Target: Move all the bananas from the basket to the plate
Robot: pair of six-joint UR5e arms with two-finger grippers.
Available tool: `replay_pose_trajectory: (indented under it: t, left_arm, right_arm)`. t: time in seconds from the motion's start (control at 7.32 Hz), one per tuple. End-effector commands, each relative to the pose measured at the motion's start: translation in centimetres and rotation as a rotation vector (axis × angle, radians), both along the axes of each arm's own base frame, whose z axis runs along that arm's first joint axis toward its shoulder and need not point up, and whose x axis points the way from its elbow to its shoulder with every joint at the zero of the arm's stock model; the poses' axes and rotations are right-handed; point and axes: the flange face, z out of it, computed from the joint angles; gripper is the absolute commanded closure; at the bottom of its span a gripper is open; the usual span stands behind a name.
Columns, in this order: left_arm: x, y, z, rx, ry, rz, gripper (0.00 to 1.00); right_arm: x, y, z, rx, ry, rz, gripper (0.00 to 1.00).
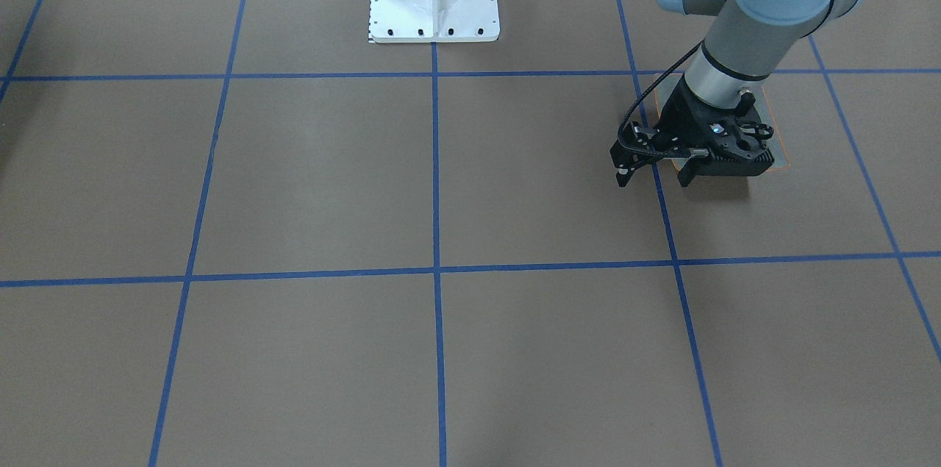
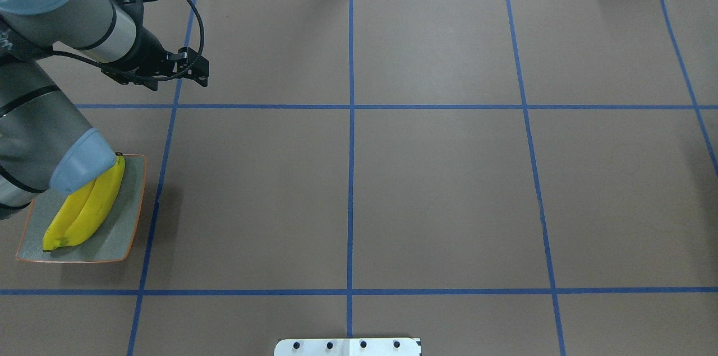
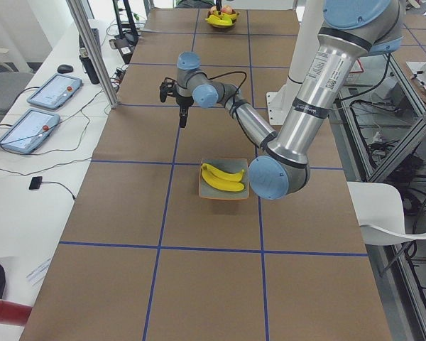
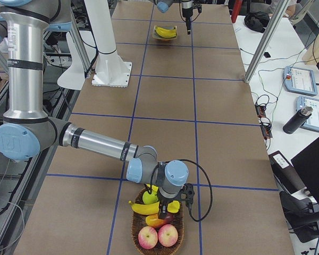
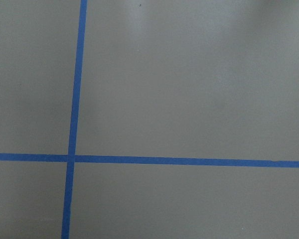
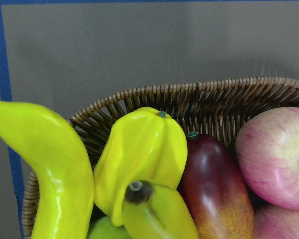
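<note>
The bananas (image 6: pixel 50 169) in the basket (image 6: pixel 199 94) are bright yellow, glossy and curved, with dark stem ends. They look light, firm and rather slippery, so I would grip one across the middle of its curve, not at the stem. Two more lie on the plate (image 2: pixel 126 216). The right hand (image 4: pixel 160 214) hangs over the basket, but I cannot tell its state. The left hand (image 1: pixel 654 176) is spread and empty.

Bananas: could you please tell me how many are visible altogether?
4. Two bananas lie side by side on the plate. Two are in the basket: one sticking out over its rim, one among the other fruit. More may be hidden underneath.
</note>
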Motion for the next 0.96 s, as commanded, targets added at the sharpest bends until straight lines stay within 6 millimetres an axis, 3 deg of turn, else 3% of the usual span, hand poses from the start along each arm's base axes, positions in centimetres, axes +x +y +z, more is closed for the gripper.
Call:
replay_pose_trajectory:
  t: [0.0,0.14,0.82]
  left_arm:
    - [0.2,0.2,-0.1,0.001,0.001,0.005,0.00]
    - [0.5,0.4,-0.1,0.001,0.002,0.010,0.00]
    - [1.1,0.7,0.0,-0.003,0.000,0.018,0.00]
  right_arm:
    - [-0.3,0.0,0.4,-0.006,0.005,-0.011,0.02]
    - [-0.7,0.0,1.4,-0.025,0.003,-0.021,0.02]
    - [-1.2,-0.1,2.0,-0.040,0.004,-0.028,0.02]
